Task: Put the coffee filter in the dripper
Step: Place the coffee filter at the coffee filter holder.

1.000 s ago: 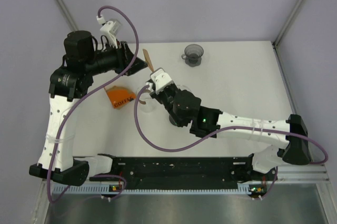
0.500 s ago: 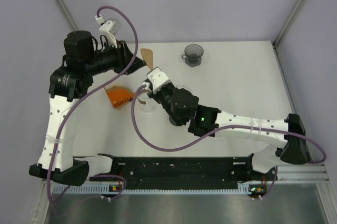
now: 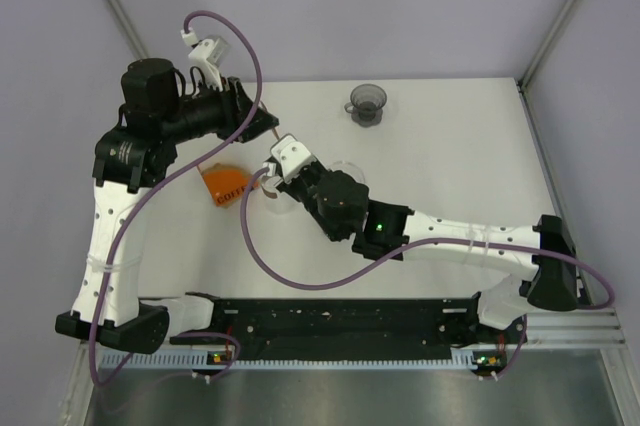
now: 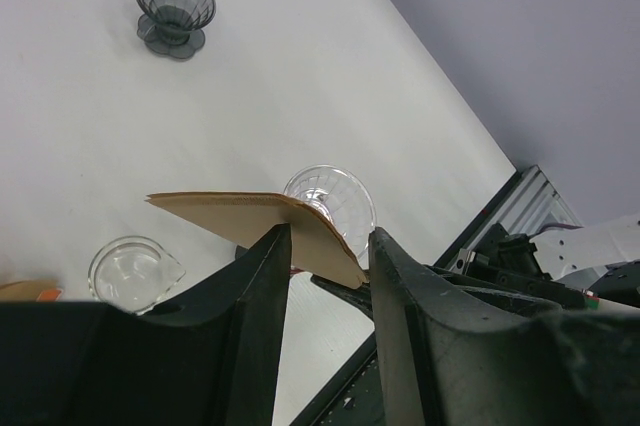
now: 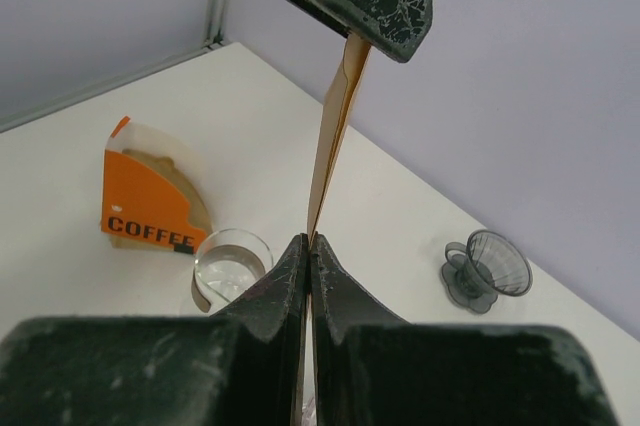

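The brown paper coffee filter (image 4: 262,212) hangs in the air between my two grippers. In the left wrist view it bridges the left gripper (image 4: 325,238), whose jaws stand part-way apart, and it touches both fingertips. My right gripper (image 5: 309,242) is shut on the filter's lower edge (image 5: 333,131), and the paper rises from there to a left finger above. From the top view both grippers (image 3: 268,127) (image 3: 275,143) meet at centre left, and the filter is almost hidden. The smoky grey dripper (image 3: 367,102) (image 4: 175,8) (image 5: 486,268) stands empty at the table's far side, well apart from both.
An orange COFFEE filter pack (image 3: 226,186) (image 5: 148,208) lies left of the grippers. A clear glass cup (image 4: 134,271) (image 5: 230,262) and a clear glass cone (image 4: 332,198) (image 3: 346,170) sit on the white table (image 3: 450,146) below them. A black rail (image 3: 330,324) runs along the near edge.
The right wrist has shifted left toward the left gripper. The filter, earlier sticking up in plain sight, now sits lower and is mostly covered by the two grippers.
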Robot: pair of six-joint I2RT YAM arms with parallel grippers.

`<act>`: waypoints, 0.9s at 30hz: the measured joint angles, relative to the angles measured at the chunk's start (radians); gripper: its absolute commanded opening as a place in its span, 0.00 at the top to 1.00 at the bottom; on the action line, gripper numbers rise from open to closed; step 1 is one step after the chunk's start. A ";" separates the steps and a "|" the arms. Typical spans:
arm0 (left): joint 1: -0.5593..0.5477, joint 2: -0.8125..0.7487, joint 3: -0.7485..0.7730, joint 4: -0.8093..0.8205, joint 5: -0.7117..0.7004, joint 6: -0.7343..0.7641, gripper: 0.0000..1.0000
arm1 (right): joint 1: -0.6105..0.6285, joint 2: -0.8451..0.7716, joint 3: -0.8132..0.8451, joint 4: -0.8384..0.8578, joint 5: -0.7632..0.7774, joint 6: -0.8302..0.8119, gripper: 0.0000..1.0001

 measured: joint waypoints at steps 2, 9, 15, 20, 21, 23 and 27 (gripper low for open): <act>0.000 0.000 0.000 0.000 0.000 -0.003 0.62 | 0.000 0.001 0.002 0.000 0.000 0.000 1.00; 0.000 0.000 0.000 -0.011 -0.034 0.023 0.61 | 0.000 0.002 0.002 -0.001 0.000 0.000 1.00; 0.002 -0.010 0.000 -0.032 -0.064 0.063 0.46 | 0.000 0.002 0.002 -0.001 -0.003 0.000 1.00; 0.002 -0.034 -0.006 -0.046 -0.048 0.092 0.44 | 0.000 0.000 0.002 -0.002 -0.016 0.005 1.00; 0.002 -0.039 -0.008 -0.049 -0.048 0.097 0.43 | 0.000 -0.002 0.002 -0.002 -0.020 0.009 1.00; 0.006 -0.044 -0.009 -0.054 -0.047 0.104 0.42 | 0.000 -0.005 0.002 -0.003 -0.031 0.013 1.00; 0.013 -0.045 -0.007 -0.063 -0.024 0.117 0.40 | 0.000 -0.018 0.000 -0.008 -0.050 0.020 1.00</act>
